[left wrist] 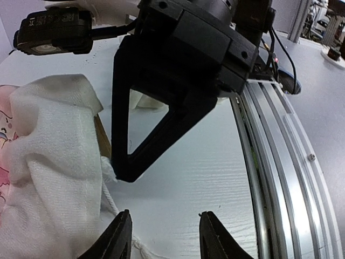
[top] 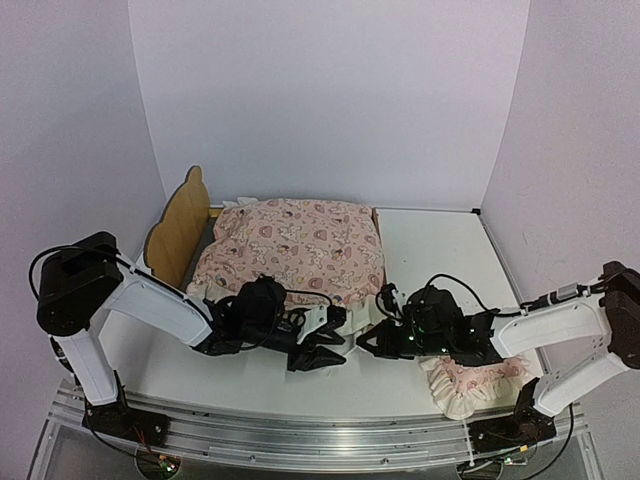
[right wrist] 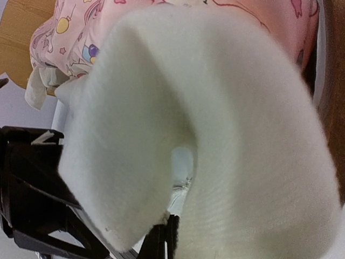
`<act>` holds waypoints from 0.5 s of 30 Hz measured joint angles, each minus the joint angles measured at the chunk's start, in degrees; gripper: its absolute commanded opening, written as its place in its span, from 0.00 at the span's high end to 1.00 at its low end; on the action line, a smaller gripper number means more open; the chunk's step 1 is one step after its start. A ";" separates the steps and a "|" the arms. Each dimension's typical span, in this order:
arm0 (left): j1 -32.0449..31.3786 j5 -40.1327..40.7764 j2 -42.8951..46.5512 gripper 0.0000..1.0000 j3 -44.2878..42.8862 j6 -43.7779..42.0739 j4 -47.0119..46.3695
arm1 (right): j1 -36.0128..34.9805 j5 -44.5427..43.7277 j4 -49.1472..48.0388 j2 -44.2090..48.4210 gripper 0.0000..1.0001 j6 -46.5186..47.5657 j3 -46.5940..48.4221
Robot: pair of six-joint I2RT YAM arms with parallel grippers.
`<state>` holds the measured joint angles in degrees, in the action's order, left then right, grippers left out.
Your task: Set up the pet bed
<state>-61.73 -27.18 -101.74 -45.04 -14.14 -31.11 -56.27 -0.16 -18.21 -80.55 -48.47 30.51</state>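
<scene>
At ten o'clock on the table (top: 425, 250), pet bed (top: 185, 225) sits with the mattress cushion (top: 295, 250) on it; you're likely squaring its near edge. Right gripper (right wrist: 166, 240): jaws closed, apparently pinching the cushion's white ruffle (right wrist: 215, 135). Left gripper (left wrist: 166, 218): half open, empty, ruffle just beside its nine-o'clock finger. Next: draw the ruffle gently toward six o'clock. Pillow (top: 470, 382) lies at four.

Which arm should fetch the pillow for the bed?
Right, likely: the pillow lies by the right arm, far from the left fingers, open at the mattress edge. The right fingers, shut on its white ruffle, must let go first.
</scene>
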 measured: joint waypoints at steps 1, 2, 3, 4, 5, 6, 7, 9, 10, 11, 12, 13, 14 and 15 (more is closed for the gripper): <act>-0.34 0.65 -0.49 0.56 -0.04 1.46 -1.10 | 0.00 0.01 -0.62 -0.36 1.00 -0.71 0.02; -0.64 1.38 -1.26 0.56 -0.20 3.00 -2.26 | 0.00 -0.01 -1.25 -0.60 1.00 -1.32 0.04; -0.90 2.09 -2.16 0.56 -0.51 4.51 -2.90 | 0.00 -0.04 -1.97 -0.80 1.00 -1.87 0.04; -1.05 2.90 -3.07 0.55 -0.84 5.90 -3.40 | 0.00 -0.08 -2.61 -0.88 1.00 -2.40 0.04; -1.12 3.83 -4.00 0.55 -1.26 7.12 -3.79 | 0.00 -0.12 -3.28 -0.88 1.00 -2.81 0.04; -1.12 4.63 -4.81 0.55 -1.72 8.15 -4.01 | 0.00 -0.17 -3.86 -0.88 1.00 -3.07 0.02; -1.12 5.39 -5.54 0.55 -2.18 9.15 -4.24 | 0.00 -0.24 -4.39 -0.88 1.00 -3.30 0.02; -1.11 6.75 -6.71 0.55 -3.17 11.01 -4.96 | 0.00 -0.31 -5.20 -0.88 1.00 -3.69 0.04; -1.10 7.43 -7.21 0.55 -3.70 11.94 -5.17 | 0.00 -0.31 -5.50 -0.88 1.00 -3.83 0.04; -1.08 8.38 -7.69 0.56 -4.26 13.12 -5.43 | 0.00 -0.31 -5.65 -0.88 1.00 -3.98 0.04; -1.08 9.04 -7.98 0.56 -4.70 13.83 -5.61 | 0.00 -0.29 -5.82 -0.88 1.00 -4.10 0.04; -1.08 9.53 -8.24 0.57 -5.14 14.57 -5.74 | 0.00 -0.31 -5.96 -0.88 1.00 -4.20 0.04; -1.08 9.91 -8.33 0.58 -5.41 15.26 -5.95 | 0.00 -0.31 -6.09 -0.88 1.00 -4.32 0.02; -1.08 10.21 -8.38 0.59 -5.60 15.81 -6.31 | 0.00 -0.33 -6.19 -0.88 1.00 -4.40 0.01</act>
<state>-62.81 -16.97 -110.12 -50.63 1.67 -37.42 -56.27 -0.48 -24.40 -81.43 -52.87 30.52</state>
